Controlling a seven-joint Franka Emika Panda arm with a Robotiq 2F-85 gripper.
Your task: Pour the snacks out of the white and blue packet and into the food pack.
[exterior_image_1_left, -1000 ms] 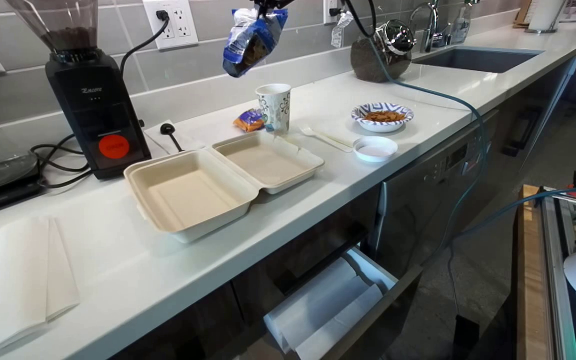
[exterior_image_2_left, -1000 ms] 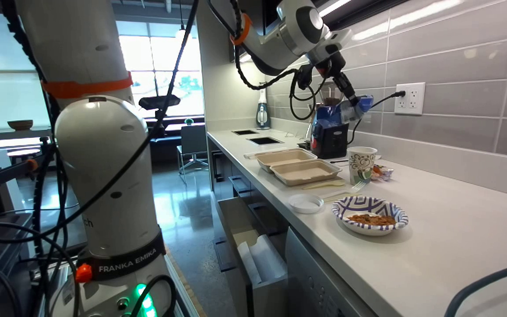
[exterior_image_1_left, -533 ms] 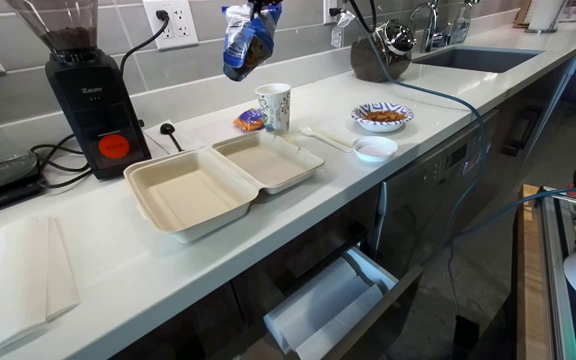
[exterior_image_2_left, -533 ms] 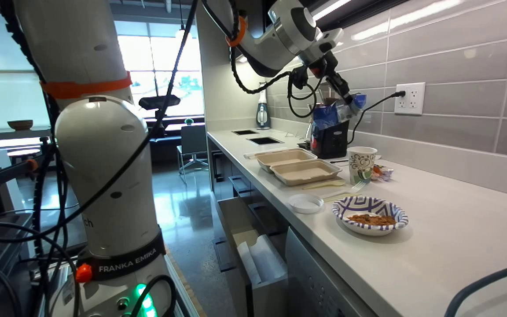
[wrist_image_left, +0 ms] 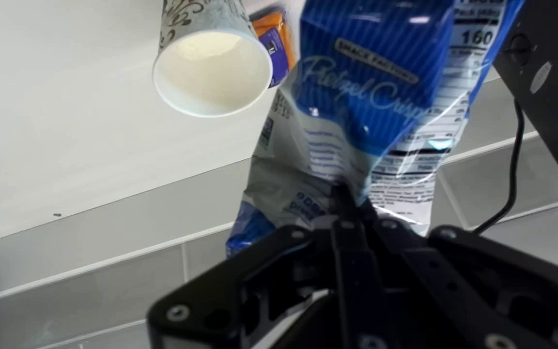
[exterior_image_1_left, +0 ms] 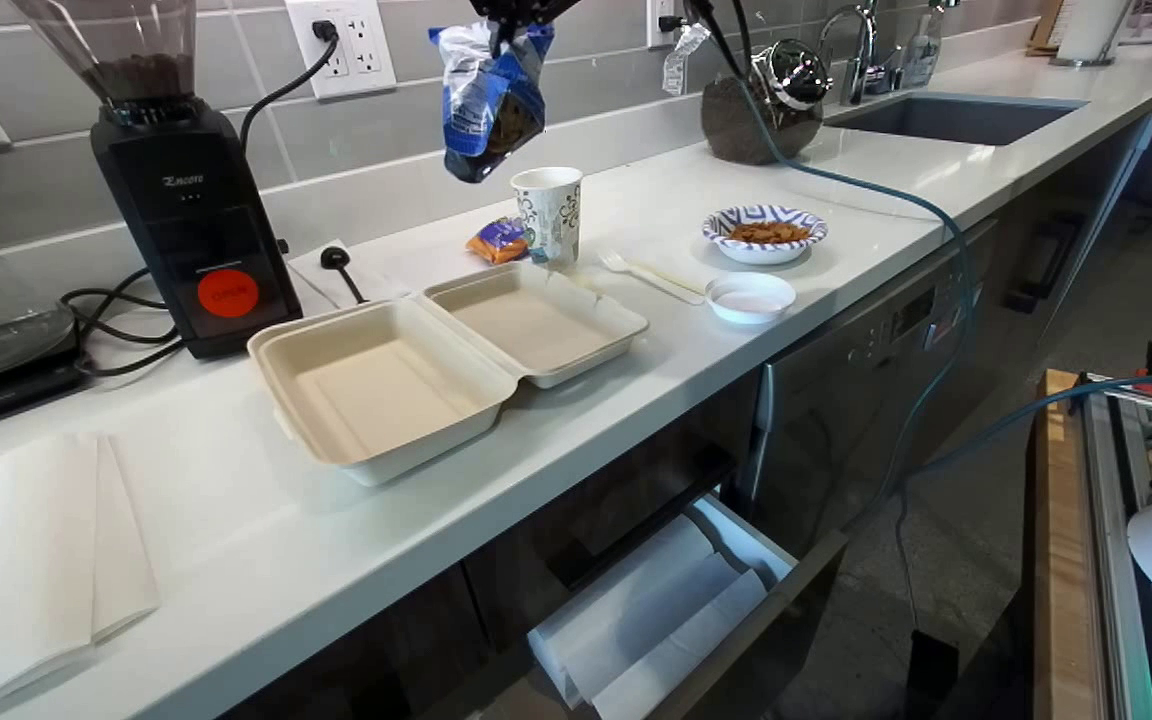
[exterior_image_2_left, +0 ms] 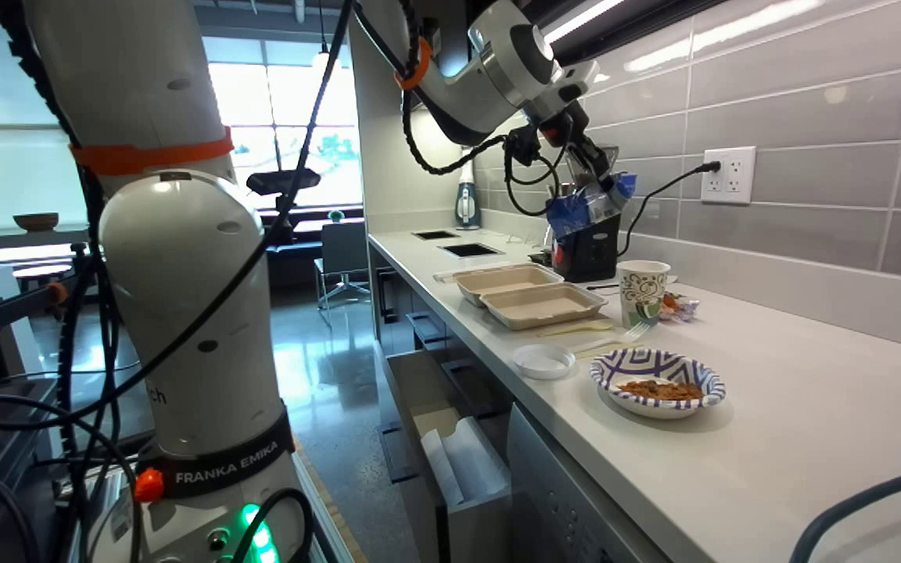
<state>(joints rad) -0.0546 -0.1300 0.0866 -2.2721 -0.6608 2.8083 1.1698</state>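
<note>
The white and blue packet point(exterior_image_1_left: 476, 105) hangs in the air near the back wall, above and behind the food pack. My gripper point(exterior_image_1_left: 506, 42) is shut on its upper part; in the wrist view the gripper point(wrist_image_left: 351, 194) pinches the crinkled plastic, and the packet point(wrist_image_left: 371, 72) fills the upper middle. Brownish content shows through the packet's side in an exterior view; whether the packet is open cannot be told. The food pack point(exterior_image_1_left: 386, 380) lies open on the counter, both halves bare inside; it also shows in an exterior view point(exterior_image_2_left: 540, 305). No loose snacks show in it.
A paper cup point(exterior_image_1_left: 548, 215) and small orange-purple packet point(exterior_image_1_left: 499, 240) stand below the held packet. A coffee grinder point(exterior_image_1_left: 191, 200) stands left of it. A patterned bowl point(exterior_image_1_left: 764, 255) with brown pieces, a small white dish point(exterior_image_1_left: 751, 300), cutlery point(exterior_image_1_left: 651, 277) and paper point(exterior_image_1_left: 51, 560) lie on the counter.
The gripper with the packet has moved a little left and lower in an exterior view, toward the grinder. The packet hangs a little more upright. The things on the counter have not moved.
</note>
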